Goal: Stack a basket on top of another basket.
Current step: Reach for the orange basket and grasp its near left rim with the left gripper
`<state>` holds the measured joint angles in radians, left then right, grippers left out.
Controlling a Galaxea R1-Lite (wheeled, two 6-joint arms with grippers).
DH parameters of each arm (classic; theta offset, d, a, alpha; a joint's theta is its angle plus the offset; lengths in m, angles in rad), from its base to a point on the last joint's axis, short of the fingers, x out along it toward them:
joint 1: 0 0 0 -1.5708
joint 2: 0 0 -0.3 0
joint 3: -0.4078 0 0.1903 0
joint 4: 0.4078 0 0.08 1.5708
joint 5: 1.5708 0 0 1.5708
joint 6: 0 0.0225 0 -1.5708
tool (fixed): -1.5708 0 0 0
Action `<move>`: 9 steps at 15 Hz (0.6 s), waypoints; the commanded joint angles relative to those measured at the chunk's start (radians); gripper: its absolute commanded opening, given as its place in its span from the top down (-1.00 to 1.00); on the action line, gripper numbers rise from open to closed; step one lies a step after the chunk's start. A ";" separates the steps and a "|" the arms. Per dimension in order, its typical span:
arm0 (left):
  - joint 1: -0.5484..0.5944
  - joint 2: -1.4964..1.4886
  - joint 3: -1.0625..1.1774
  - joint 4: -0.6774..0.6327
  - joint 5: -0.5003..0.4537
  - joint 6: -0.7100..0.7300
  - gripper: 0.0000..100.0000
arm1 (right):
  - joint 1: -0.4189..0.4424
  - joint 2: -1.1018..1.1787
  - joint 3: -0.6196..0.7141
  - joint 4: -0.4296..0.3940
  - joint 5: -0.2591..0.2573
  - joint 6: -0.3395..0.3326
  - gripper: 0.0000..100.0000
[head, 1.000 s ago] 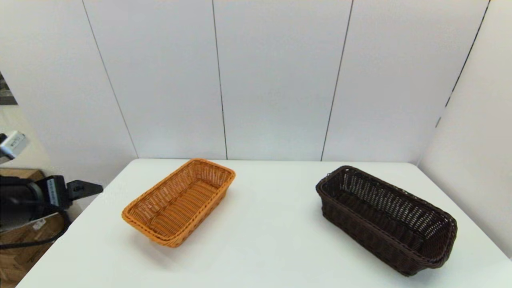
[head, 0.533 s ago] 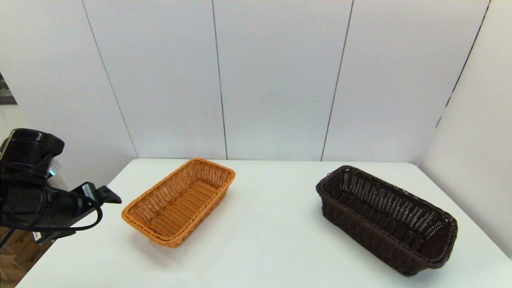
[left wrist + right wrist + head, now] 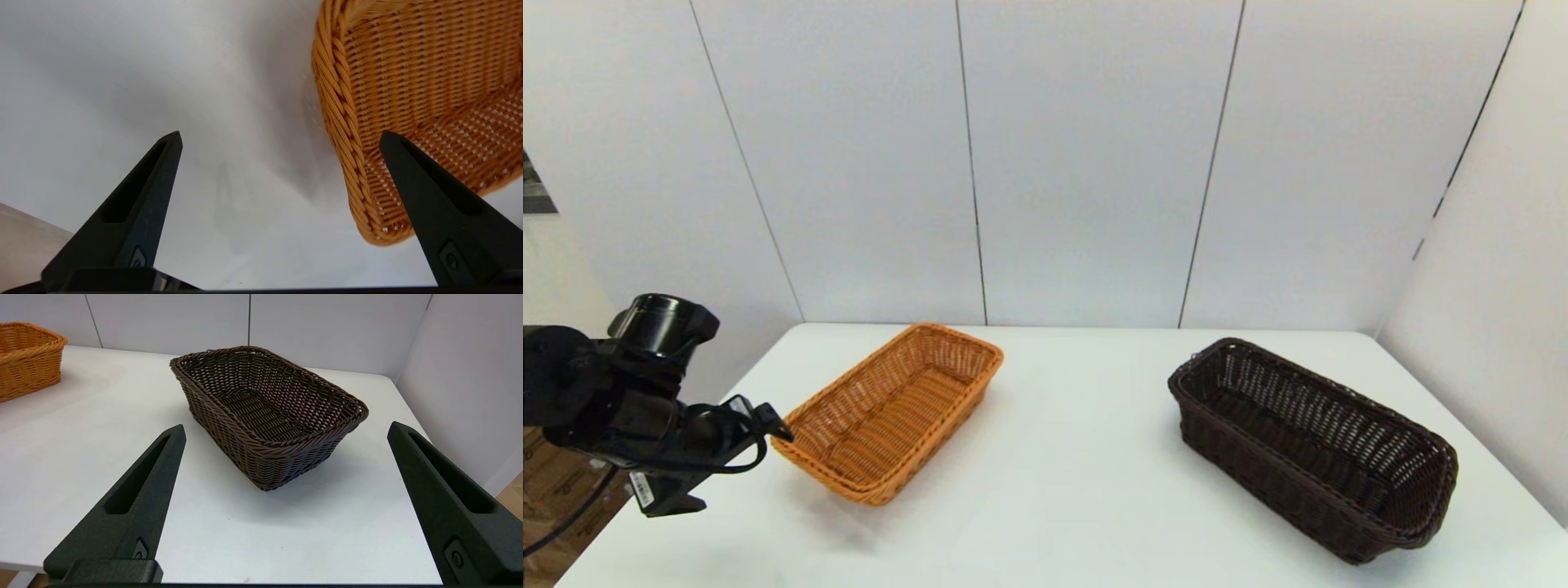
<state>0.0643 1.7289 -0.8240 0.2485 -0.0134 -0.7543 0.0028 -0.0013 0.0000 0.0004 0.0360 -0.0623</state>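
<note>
Left gripper (image 3: 768, 420) has come in over the tabletop's (image 3: 1054, 490) left edge since a second ago, now just beside the orange basket's (image 3: 890, 408) near-left corner; fingers spread wide, one above the braided rim, nothing held. Both baskets unmoved. Orange basket sits left of centre, angled. Dark brown basket (image 3: 1311, 445) near the right edge, well apart from it. Right gripper (image 3: 282, 433) off the near-right edge, fingers apart, empty. White tabletop; pale panelled walls (image 3: 1086, 163) behind and right.
</note>
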 commanded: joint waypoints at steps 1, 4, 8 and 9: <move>-0.009 0.075 -0.014 0.002 0.000 -0.046 -1.00 | 0.000 0.001 0.000 0.001 0.001 -0.001 -1.00; -0.069 0.112 -0.038 0.002 0.001 -0.139 -1.00 | 0.000 0.001 0.000 0.001 0.001 -0.001 -1.00; -0.104 0.144 -0.087 0.002 0.001 -0.195 -1.00 | 0.000 0.001 0.002 0.000 0.001 -0.001 -1.00; -0.109 0.152 -0.090 0.002 0.001 -0.200 -1.00 | 0.000 0.001 0.000 0.000 0.001 -0.001 -1.00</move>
<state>-0.0364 1.8617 -0.9043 0.2485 -0.0123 -0.9466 0.0028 -0.0013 0.0000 0.0000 0.0364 -0.0623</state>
